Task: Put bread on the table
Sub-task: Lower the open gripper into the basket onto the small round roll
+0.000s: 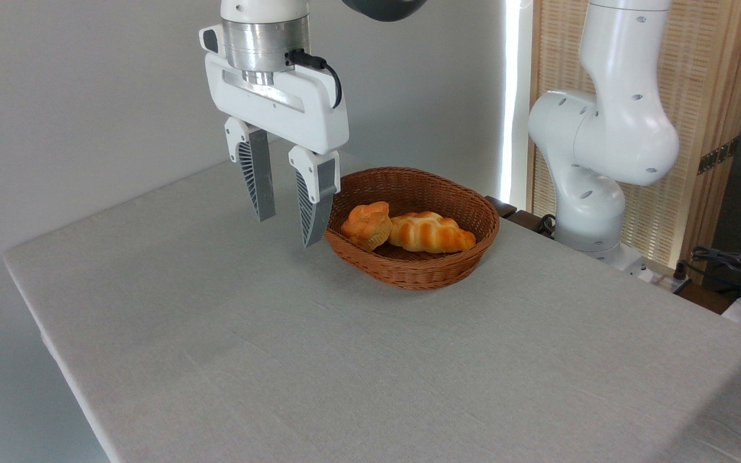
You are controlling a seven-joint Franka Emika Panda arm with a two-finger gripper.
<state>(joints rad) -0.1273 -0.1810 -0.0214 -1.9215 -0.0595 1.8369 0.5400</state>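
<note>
Tabletop (pixel 319 360): large, rectangular, covered in light grey-white cloth, faint weave visible. Near-left corner rounded; left edge runs back toward wall. Right side falls into soft shadow.

Directly on it: one brown oval wicker basket (pixel 409 270), sitting flat, toward far side, just right of end effector (pixel 285 227) and slightly below its fingertips. Basket's left rim overlapped in view by end effector's right finger; contact cannot be told.

Cloth beneath and left of end effector bare; faint shadow under basket's near rim.
</note>
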